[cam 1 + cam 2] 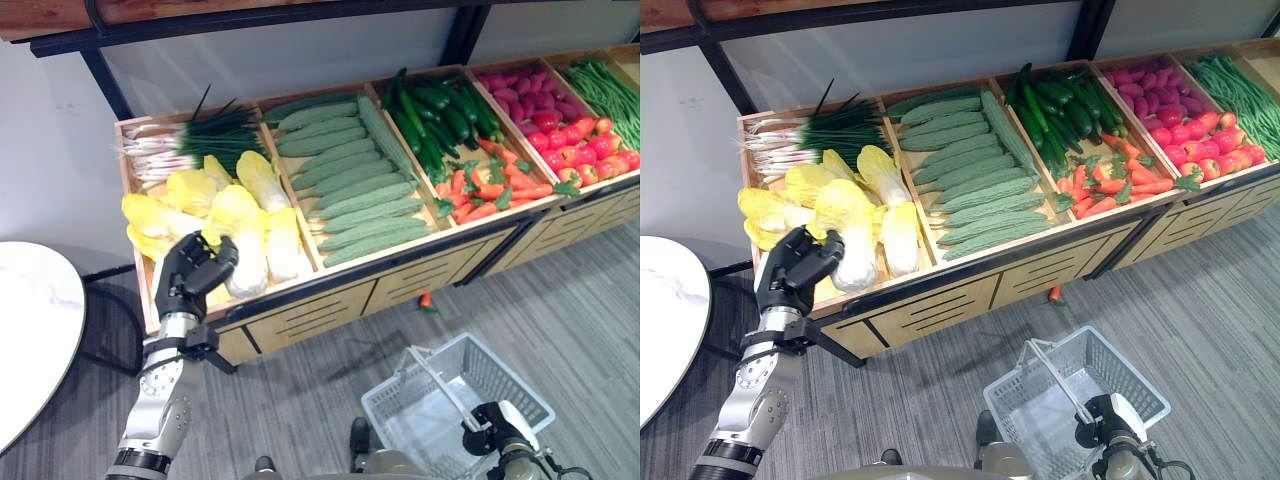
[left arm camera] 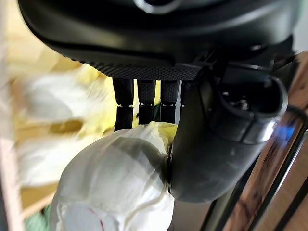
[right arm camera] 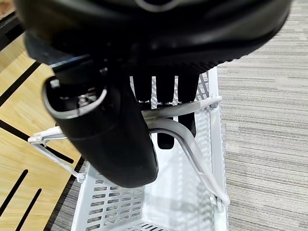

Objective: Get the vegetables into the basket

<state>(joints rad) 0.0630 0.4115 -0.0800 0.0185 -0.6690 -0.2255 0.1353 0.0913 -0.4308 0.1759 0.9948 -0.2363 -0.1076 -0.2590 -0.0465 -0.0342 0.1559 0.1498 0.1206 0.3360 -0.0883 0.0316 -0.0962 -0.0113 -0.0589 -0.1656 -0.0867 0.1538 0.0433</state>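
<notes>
My left hand (image 1: 188, 278) reaches over the front edge of the leftmost wooden bin. Its fingers and thumb (image 2: 211, 144) are curled round a pale napa cabbage (image 2: 115, 178), one of several yellow-white cabbages (image 1: 245, 262) lying there. A pale grey plastic basket (image 1: 505, 385) hangs low in front of me over the grey floor. My right hand (image 1: 495, 428) is shut on its handle (image 3: 192, 149), with the fingers hooked over the bar.
Scallions lie behind the cabbages in the same bin, and the stand's other bins hold pale green gourds (image 1: 350, 180), dark cucumbers (image 1: 440, 115), carrots (image 1: 490, 185) and tomatoes (image 1: 585, 150). One carrot (image 1: 426, 300) lies on the floor. A round white table (image 1: 30, 320) stands at the left.
</notes>
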